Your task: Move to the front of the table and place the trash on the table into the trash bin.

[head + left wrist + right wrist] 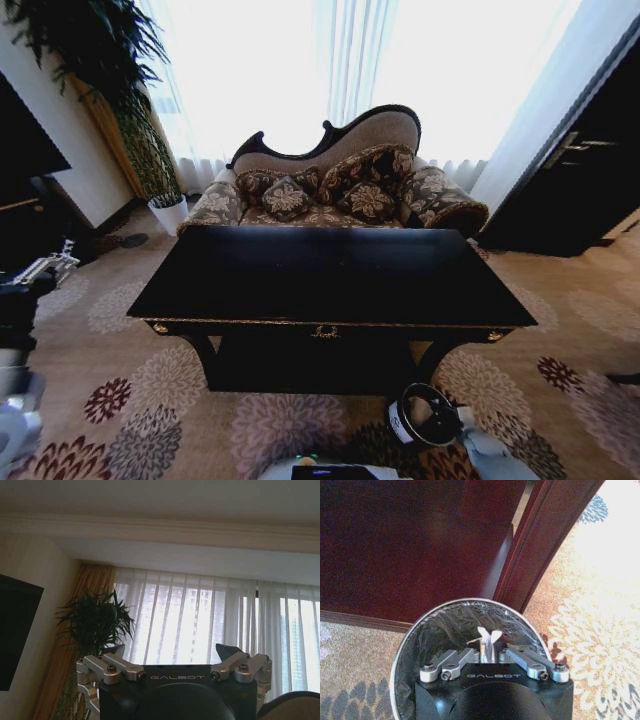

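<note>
Trash (486, 639), a white scrap, sits clenched in my right gripper's (490, 652) fingers above the bin (445, 625); it may cling when released.

My left gripper (172, 657), raised beside the bench (330, 275), has fingers spread.

The word "GALBOT" stands in pale letters on the dark body of the left gripper (172, 655) and again on the right gripper (490, 652).

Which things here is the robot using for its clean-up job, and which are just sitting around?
For the job:
- glossy black wooden table
- black round trash bin, lined with a bag
- small white paper scrap, pinched in the right gripper over the bin

Just there:
- flowery patterned sofa
- leafy green potted plant
- left gripper, raised and open, holding nothing
</note>
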{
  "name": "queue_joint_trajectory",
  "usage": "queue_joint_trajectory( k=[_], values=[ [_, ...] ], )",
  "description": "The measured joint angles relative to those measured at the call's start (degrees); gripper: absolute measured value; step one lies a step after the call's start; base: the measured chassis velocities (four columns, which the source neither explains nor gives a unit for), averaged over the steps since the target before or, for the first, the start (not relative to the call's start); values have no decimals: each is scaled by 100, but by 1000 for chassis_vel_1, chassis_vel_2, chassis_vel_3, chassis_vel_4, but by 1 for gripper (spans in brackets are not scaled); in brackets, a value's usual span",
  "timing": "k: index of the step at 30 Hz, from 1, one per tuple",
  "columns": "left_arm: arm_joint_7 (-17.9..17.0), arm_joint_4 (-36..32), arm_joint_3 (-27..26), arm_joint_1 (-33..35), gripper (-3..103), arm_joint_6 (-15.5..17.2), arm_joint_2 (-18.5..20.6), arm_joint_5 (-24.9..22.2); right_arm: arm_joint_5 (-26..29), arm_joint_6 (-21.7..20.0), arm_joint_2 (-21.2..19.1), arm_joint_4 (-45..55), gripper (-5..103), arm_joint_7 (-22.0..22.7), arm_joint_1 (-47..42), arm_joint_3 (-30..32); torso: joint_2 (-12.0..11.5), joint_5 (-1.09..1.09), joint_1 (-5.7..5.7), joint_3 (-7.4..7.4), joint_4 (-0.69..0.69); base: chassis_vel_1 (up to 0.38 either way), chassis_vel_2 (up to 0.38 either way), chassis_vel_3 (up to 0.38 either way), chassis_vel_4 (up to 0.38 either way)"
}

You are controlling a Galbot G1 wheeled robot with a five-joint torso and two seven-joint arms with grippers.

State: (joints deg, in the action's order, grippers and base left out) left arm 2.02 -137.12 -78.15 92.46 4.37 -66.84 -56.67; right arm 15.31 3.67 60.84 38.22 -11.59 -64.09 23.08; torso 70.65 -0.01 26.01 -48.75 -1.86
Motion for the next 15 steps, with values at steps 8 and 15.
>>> queue_joint_trajectory(
  k=[8, 15],
  values=[
    [-2, -30, 24, 28, 100, -9, -81, 17, 94, 49, -69, 76, 44, -225, -94, 65, 0, -1, 0, 0, 0, 0, 0, 0, 0],
    [-3, -71, 28, 30, 100, -12, -131, 25, -122, 284, -87, 477, 65, -621, -284, 275, 0, -1, 0, 0, -1, 0, 0, 0, 0]
  ],
)
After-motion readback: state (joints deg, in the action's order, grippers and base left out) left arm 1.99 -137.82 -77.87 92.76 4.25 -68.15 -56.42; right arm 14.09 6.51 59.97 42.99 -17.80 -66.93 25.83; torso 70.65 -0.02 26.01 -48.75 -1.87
